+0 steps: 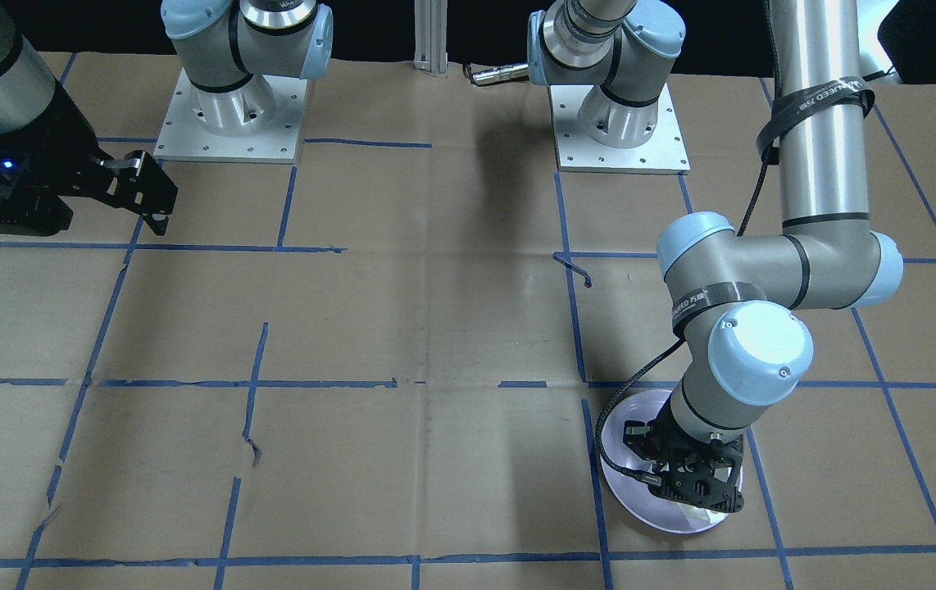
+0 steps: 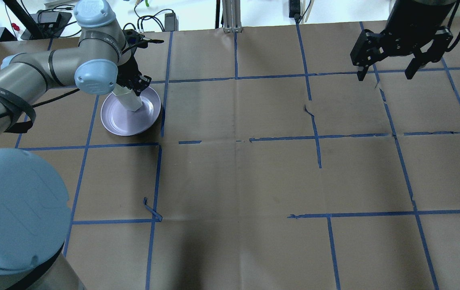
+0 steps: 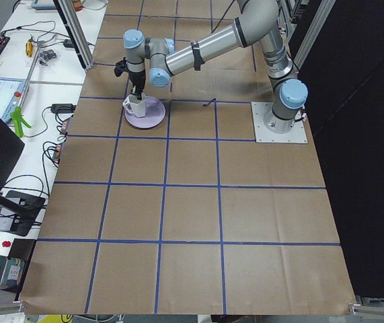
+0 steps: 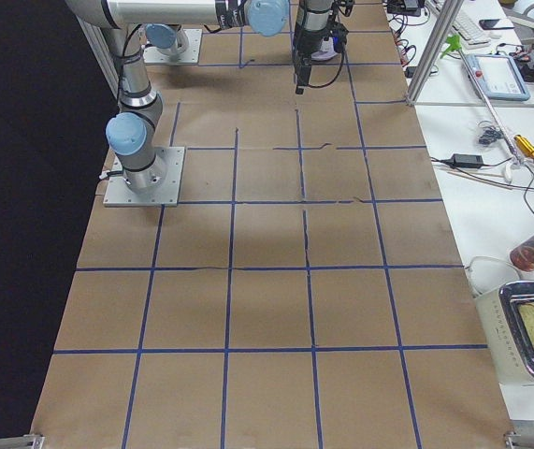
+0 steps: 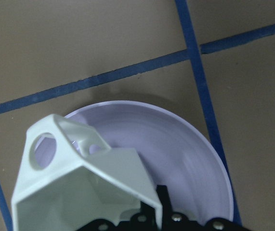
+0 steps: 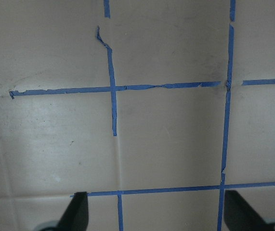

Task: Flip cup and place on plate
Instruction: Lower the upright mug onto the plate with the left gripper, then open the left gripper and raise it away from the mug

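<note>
- My left gripper [image 2: 134,81] is clamped on the cup [image 2: 130,100], pinching its wall at the rim. In the wrist view one dark finger presses the outside of the wall, and the other shows inside the cup at the bottom edge of the picture.
- The cup hangs mouth-up under the wrist, over the inner part of the plate [image 2: 114,125], on the side away from the robot. I can't tell from any view whether its base touches the plate or floats just above it.
- The plate lies flat on the table [image 2: 234,181], at the far left of my workspace.
- My right gripper [image 2: 385,75] hangs with its jaws spread and nothing between them, well apart from the plate on the other side of the table.
- Handling judgement: the cup looks like glazed ceramic, so stiff, slick and chippable (as is the plate beneath it). It is small and probably light, but the flat facets give the pads little bite if they land on an edge.
- The open handle [image 5: 60,126] points away from the fingers. I'd leave it alone, since it looks like the weakest part, and keep the grip on a flat wall facet.
- I'd set it down gently to avoid a ceramic-on-ceramic knock.
</note>
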You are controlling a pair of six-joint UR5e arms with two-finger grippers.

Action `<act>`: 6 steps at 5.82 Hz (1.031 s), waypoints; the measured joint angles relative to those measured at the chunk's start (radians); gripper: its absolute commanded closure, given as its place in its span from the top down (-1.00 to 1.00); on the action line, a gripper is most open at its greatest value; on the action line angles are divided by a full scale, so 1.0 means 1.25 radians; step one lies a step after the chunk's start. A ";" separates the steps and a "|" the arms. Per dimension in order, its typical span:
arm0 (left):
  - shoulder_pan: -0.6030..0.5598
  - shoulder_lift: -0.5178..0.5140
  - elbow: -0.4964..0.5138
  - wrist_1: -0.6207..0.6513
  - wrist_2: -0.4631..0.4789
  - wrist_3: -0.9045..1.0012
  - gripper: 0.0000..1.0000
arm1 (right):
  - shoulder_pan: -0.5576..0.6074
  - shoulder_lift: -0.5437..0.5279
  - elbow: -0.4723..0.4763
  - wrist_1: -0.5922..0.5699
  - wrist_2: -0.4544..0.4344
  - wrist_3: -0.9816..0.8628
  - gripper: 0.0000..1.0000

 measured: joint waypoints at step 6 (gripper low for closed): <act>-0.024 0.227 0.025 -0.296 -0.002 -0.192 0.99 | 0.000 0.000 0.000 0.000 0.000 0.000 1.00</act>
